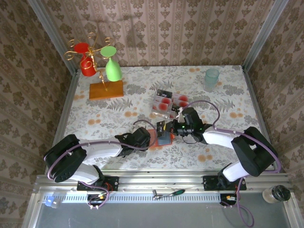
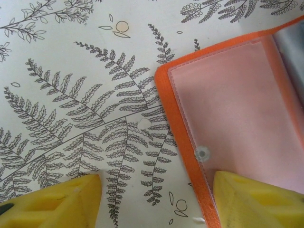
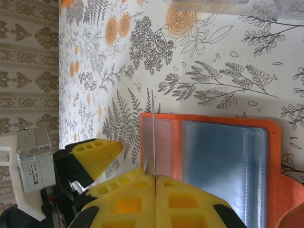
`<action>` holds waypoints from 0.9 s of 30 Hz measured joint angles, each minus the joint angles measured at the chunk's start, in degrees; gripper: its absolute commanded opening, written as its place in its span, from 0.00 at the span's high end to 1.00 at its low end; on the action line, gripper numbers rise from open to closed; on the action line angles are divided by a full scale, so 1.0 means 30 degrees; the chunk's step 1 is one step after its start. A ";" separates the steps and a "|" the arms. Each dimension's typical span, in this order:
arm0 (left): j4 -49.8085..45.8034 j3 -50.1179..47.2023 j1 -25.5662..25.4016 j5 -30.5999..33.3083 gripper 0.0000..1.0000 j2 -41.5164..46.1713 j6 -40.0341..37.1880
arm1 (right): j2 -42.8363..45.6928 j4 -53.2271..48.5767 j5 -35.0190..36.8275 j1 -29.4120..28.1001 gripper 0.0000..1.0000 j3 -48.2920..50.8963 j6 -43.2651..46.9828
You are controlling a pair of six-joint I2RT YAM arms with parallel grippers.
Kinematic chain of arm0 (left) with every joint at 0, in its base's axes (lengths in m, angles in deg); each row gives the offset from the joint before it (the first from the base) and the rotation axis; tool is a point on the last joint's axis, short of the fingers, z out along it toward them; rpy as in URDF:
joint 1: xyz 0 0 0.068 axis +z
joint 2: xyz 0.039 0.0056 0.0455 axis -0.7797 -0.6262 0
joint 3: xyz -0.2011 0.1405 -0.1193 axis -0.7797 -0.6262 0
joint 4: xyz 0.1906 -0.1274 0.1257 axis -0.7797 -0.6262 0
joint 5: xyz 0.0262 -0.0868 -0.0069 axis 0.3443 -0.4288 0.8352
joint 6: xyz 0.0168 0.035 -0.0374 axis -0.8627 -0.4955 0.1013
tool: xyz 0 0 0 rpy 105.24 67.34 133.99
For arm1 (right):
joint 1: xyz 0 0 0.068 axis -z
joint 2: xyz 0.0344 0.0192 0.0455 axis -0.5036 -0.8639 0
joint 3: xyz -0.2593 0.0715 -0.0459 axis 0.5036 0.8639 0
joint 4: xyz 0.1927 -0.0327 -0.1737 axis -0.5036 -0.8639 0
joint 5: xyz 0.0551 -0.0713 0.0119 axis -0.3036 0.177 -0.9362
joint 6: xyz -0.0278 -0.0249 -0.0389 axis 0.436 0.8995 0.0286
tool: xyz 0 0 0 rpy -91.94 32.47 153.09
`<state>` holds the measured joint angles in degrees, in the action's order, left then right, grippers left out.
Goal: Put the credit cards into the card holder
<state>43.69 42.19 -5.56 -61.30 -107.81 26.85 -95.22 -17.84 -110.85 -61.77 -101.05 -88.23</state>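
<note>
The card holder lies open on the floral cloth, orange-red with a grey-blue lining and a clear pink pocket. My right gripper is shut on one credit card, seen edge-on as a thin pale line standing over the holder's left pocket. My left gripper is open and straddles the holder's orange edge. One of its fingers rests on the pocket, the other on the cloth. Several more credit cards lie in a clear plastic tray behind the holder.
A wooden block with a wire stand holding a red and a green glass stands at the back left. A pale teal cup sits at the back right. The two arms meet at the table's middle front.
</note>
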 measured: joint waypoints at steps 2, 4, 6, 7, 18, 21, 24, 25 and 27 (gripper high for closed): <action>0.0000 0.0000 0.0000 0.0015 0.36 -0.0015 0.0007 | -0.0007 0.0627 0.0000 0.0000 1.00 0.0393 -0.0007; 0.0000 0.0000 0.0000 0.0066 0.36 -0.0058 0.0000 | -0.0073 0.1304 -0.0007 0.0000 1.00 0.0780 -0.0044; 0.0007 0.0000 0.0000 0.0080 0.36 -0.0117 0.0000 | -0.0299 0.2004 -0.0029 -0.0007 1.00 0.1071 -0.0087; 0.0015 0.0000 0.0000 0.0095 0.36 -0.0146 0.0007 | -0.0437 0.2324 -0.0044 -0.0007 1.00 0.1188 -0.0146; 0.0080 0.0000 0.0000 0.0197 0.36 -0.0219 0.0007 | -0.1894 0.4663 -0.0160 -0.0124 1.00 0.1348 -0.0503; 0.0080 0.0000 0.0000 0.0197 0.36 -0.0219 0.0007 | -0.2222 0.4983 -0.0160 -0.0204 1.00 0.1377 -0.0510; 0.0073 0.0000 0.0000 0.0197 0.36 -0.0219 0.0007 | -0.2499 0.5253 -0.0153 -0.0211 1.00 0.1552 -0.0503; 0.0080 0.0000 0.0000 0.0197 0.36 -0.0219 0.0007 | -0.2572 0.5260 -0.0153 -0.0226 1.00 0.1617 -0.0510; 0.0073 0.0000 0.0000 0.0204 0.36 -0.0219 0.0015 | -0.2718 0.5333 -0.0153 -0.0226 1.00 0.1814 -0.0510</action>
<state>43.91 42.19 -5.56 -60.69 -108.47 26.90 -103.37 -1.84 -111.30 -62.44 -95.61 -89.76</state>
